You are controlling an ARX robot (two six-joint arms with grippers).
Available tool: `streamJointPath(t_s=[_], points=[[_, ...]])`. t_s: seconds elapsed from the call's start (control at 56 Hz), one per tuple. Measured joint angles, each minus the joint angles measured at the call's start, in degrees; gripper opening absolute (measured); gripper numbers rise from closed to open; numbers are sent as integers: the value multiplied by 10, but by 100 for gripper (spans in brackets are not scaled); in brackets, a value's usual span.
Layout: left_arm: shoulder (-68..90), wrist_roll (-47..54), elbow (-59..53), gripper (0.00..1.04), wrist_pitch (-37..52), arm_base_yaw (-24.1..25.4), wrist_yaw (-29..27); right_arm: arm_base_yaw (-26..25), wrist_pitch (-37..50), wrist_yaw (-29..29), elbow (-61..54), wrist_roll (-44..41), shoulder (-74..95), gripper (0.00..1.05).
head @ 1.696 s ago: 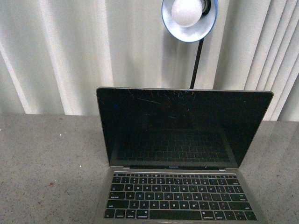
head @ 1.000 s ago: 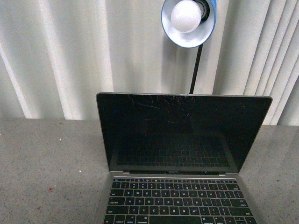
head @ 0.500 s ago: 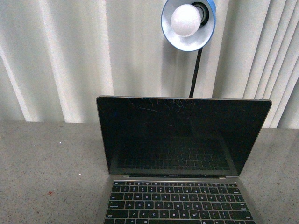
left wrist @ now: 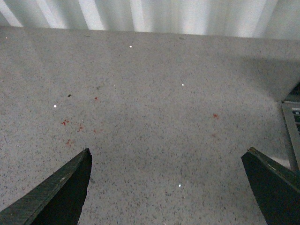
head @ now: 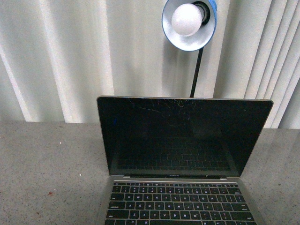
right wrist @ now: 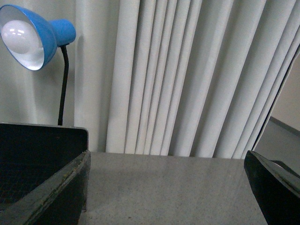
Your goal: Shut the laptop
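The laptop (head: 183, 140) stands open on the bench (head: 47, 164) at 6 o'clock in the front view — lamp (head: 189, 23) behind at 12 — with left gripper (left wrist: 168, 151) and right gripper (right wrist: 168, 152) both spread apart, empty.

Ahead of me hangs a pale pleated curtain (head: 70, 56), closed across the whole back. A desk lamp (head: 189, 26) with a blue shade, a white bulb (head: 186, 19) and a thin black stem (head: 197, 70) stands before it. Below lies a grey speckled tabletop (head: 47, 164), dotted with small red specks (left wrist: 64, 123).
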Motion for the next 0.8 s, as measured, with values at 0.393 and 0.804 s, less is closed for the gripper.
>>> streamJointPath(t_s=[0.393,0.804], points=[[386,71,170,98,310,27,121,-156,282,-167,222,-44,529,97],[633,249,469,98,276,0,254,-162,97,-261,556,-214,787,97]])
